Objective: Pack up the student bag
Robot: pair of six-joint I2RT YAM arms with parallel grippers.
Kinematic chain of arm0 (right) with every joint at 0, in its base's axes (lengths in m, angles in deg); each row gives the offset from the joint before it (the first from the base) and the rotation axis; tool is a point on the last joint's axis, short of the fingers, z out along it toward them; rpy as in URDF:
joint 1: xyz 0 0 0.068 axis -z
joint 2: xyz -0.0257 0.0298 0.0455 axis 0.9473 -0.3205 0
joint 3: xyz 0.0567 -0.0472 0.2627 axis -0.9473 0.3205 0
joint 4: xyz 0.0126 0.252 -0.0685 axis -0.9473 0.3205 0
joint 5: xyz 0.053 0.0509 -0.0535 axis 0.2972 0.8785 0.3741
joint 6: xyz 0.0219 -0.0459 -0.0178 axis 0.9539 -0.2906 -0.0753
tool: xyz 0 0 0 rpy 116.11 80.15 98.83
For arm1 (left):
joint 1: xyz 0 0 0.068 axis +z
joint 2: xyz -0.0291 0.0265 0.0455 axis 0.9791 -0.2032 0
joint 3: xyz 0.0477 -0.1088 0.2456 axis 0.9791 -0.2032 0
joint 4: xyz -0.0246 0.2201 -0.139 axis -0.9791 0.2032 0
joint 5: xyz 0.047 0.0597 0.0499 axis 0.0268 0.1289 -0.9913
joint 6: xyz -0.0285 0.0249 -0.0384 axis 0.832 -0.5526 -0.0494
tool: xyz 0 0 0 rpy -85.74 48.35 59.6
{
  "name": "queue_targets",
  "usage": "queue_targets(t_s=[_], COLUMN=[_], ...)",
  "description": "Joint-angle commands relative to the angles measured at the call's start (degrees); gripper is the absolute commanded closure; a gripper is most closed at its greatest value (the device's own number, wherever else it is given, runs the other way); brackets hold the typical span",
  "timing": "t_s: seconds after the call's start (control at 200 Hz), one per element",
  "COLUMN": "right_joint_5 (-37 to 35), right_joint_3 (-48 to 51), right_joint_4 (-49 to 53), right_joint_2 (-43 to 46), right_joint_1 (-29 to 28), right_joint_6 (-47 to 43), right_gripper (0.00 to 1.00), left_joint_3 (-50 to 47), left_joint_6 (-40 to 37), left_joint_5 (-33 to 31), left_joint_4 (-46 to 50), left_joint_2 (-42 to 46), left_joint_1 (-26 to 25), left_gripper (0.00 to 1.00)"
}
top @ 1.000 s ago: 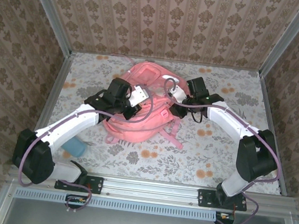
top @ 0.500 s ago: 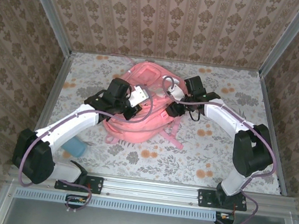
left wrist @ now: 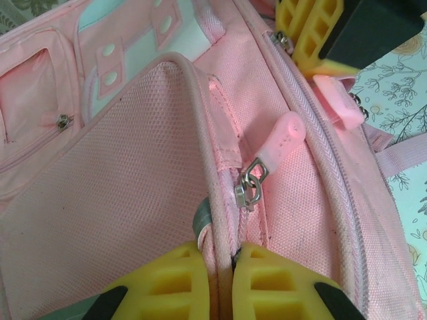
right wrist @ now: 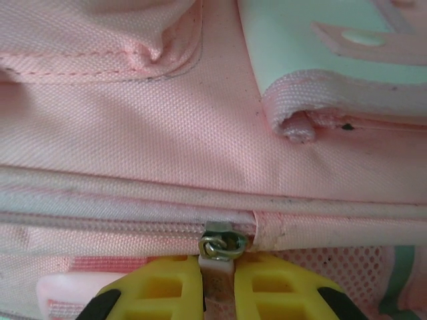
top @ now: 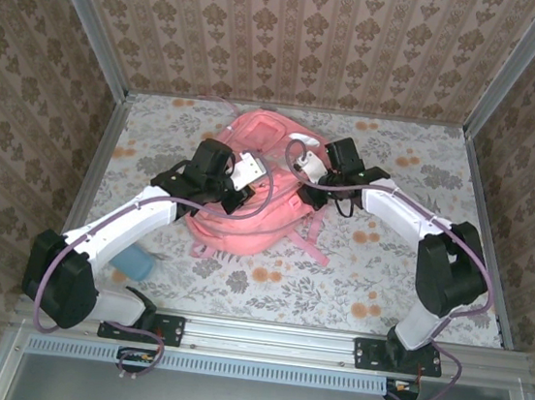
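Lying flat on the floral worktop (top: 385,273), centre and towards the back, student bag (top: 245,227) sits between the two arms, with a pink strap (top: 313,243) trailing to the near side. Both arms reach over its top.

Left claw (left wrist: 223,252): yellow fingers almost together, pinching the bag's piped seam (left wrist: 200,133) beside a mesh panel (left wrist: 113,200). Just right of that seam a second slider with a pink rubber tab (left wrist: 281,141) hangs free, nothing gripping it. A pale patch with pink studs (left wrist: 127,47) shows further up the bag.

Right claw (right wrist: 219,273): fingers clamped tight on the pink rubber tab of a zip pull (right wrist: 222,245). Its ring sits just above the fingertips, at the end of the zip track (right wrist: 100,223). In the left wrist view the right claw's yellow finger rests against the bag's upper zip line.

A light-blue object (top: 133,262) lies on the worktop by the left arm, partly hidden, apart from the bag; can't tell what it is.
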Motion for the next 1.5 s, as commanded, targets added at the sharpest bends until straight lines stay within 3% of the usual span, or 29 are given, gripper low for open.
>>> queue_targets(t_s=[0.0,0.285,0.595,0.725,1.075,1.29,1.495], right_joint_5=[-3.43,11.86,15.22,19.18,23.66,27.57,28.12], right_joint_3=[0.08,-2.54,-6.12,-5.10,-2.34,3.31,6.41], right_joint_4=[0.00,10.96,13.47,11.17,4.11,-6.17,-12.38], right_joint_2=[3.18,4.65,4.43,4.10,5.30,6.51,4.78], right_joint_1=[0.95,0.82,2.00,1.68,-2.91,-4.23,-7.84], right_joint_6=[-1.65,-0.98,6.27,10.03,21.59,34.70,39.38], right_gripper=[0.96,0.97,0.95,1.00,1.00,1.00,1.00], left_joint_3=[1.28,1.94,1.30,1.67,3.48,3.00,3.99], left_joint_6=[0.73,1.27,1.36,4.15,8.91,13.68,18.76], left_joint_5=[1.16,0.48,2.70,1.42,1.16,-3.24,-1.58], left_joint_4=[-4.33,-5.48,-7.66,-9.47,-13.23,-17.71,-20.73], left_joint_2=[0.39,-1.81,-2.11,-2.81,-7.86,-8.98,-11.16], left_joint_1=[0.00,0.00,0.00,0.00,-1.48,-2.55,-3.15], left_gripper=[1.00,1.00,1.00,1.00,1.00,1.00,1.00])
